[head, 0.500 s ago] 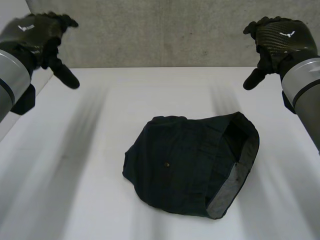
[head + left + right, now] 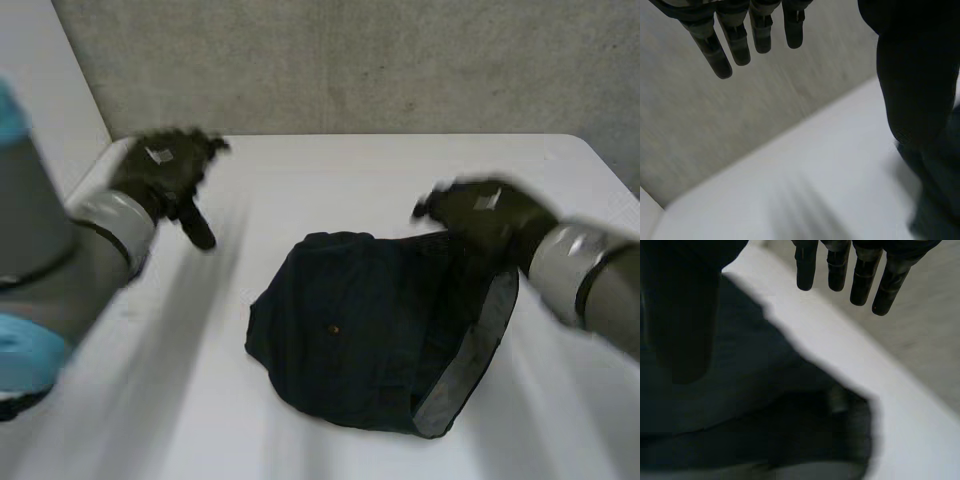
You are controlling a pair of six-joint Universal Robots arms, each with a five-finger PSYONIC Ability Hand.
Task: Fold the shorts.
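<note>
Head view: the shorts (image 2: pixel 370 340) lie in a rumpled dark heap at frame centre on the table (image 2: pixel 150 400). The waistband gapes toward the lower right, with grey lining showing. I see no flat, squared fold, so I judge the task barely begun: spreading, folding and smoothing are all left.

The left hand (image 2: pixel 165 170) hangs at upper left, well apart from the shorts. In its wrist view its fingers (image 2: pixel 740 40) are straight, spread wide and hold nothing. The right hand (image 2: pixel 485 215) sits at right of centre, over the upper right edge of the shorts. Its fingers (image 2: pixel 860 275) are likewise straight and empty, and I cannot confirm contact with the cloth.

Surroundings: a grey wall (image 2: pixel 350 60) across the top of the frame. Nothing else stands on the table, and I see nothing in the way.
</note>
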